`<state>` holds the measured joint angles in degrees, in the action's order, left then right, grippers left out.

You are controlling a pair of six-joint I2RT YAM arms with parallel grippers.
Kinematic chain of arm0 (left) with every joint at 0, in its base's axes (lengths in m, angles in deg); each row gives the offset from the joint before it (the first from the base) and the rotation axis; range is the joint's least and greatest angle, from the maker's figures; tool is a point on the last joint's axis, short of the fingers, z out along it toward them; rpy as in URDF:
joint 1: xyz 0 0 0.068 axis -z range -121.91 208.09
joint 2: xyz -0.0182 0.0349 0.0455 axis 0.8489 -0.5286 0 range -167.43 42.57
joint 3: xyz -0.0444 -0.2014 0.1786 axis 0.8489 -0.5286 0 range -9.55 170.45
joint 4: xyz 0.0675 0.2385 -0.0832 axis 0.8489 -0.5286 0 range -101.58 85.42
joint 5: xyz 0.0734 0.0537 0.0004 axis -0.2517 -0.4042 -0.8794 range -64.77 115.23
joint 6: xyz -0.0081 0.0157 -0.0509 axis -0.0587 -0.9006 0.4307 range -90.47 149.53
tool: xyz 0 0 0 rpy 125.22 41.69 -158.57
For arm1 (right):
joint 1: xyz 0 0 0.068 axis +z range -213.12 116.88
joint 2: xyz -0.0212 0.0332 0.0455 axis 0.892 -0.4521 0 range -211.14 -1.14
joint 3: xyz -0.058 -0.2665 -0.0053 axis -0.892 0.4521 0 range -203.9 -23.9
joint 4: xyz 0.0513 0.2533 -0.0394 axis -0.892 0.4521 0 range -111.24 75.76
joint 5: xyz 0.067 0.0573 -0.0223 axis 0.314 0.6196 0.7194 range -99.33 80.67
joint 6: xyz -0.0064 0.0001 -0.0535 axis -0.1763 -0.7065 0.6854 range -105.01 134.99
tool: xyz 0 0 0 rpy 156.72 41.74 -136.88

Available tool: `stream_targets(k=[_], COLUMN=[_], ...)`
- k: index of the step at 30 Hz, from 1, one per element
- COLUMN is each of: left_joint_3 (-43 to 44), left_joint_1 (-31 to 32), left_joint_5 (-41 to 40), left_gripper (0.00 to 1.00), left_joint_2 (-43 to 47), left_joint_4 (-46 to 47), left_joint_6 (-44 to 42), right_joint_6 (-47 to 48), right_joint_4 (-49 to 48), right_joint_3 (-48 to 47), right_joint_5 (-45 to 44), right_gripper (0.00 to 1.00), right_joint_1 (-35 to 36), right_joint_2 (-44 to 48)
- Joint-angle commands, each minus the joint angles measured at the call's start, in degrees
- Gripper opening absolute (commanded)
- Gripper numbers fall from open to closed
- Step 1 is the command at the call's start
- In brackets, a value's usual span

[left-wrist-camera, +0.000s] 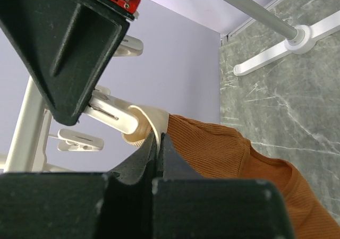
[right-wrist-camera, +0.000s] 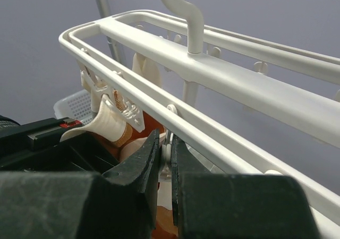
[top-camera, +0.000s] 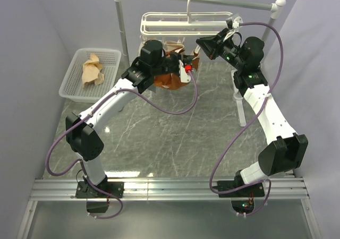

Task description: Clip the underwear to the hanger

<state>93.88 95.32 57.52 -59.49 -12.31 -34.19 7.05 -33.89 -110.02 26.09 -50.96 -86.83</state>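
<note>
Both grippers met at the hanger (right-wrist-camera: 239, 85); my left gripper (left-wrist-camera: 159, 143) pinched the underwear (left-wrist-camera: 228, 148) by its waistband, just under the bars; my right gripper (right-wrist-camera: 165, 143) squeezed a clip (right-wrist-camera: 166, 159) (apparently; tight view); next, the waistband needed feeding into it.

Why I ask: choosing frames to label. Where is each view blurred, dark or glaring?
Top external view: even light, sharp, only soft shadows on the table. Left wrist view: left gripper a dark, soft mass up close, the underwear ribbing crisp. Right wrist view: right gripper dark and blurred, the hanger bars sharp, the basket behind hazy.
</note>
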Motion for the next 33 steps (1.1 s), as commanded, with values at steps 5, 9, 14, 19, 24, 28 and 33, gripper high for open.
stream_targets(k=[5,9,14,19,24,28,33], left_joint_3=[2.91,3.44,3.44,3.79,4.14,3.79,4.14], left_joint_1=[0.30,0.38,0.38,0.65,0.65,0.74,0.73], left_joint_5=[0.58,-0.04,-0.21,-0.83,-0.65,-0.74,-0.57], left_gripper=[0.00,0.00,0.00,0.00,0.00,0.00,0.00], left_joint_2=[0.81,0.55,0.55,0.63,0.81,1.16,1.25], left_joint_4=[4.12,4.47,6.05,6.93,6.85,7.29,6.94], left_joint_6=[0.88,1.14,2.02,1.85,1.41,1.32,0.88], right_joint_6=[2.41,3.55,4.34,4.61,4.61,3.64,2.67], right_joint_4=[7.11,7.98,8.51,9.39,10.01,9.74,9.39], right_joint_3=[1.49,1.40,1.75,0.88,-0.09,-0.27,-0.44], right_joint_5=[2.99,2.81,2.73,2.81,2.46,0.97,0.44], right_gripper=[0.00,0.00,0.00,0.00,0.14,0.39,0.45], right_joint_1=[1.28,1.37,1.72,1.90,1.90,1.81,1.81], right_joint_2=[0.96,0.88,0.96,0.53,0.35,0.35,0.44])
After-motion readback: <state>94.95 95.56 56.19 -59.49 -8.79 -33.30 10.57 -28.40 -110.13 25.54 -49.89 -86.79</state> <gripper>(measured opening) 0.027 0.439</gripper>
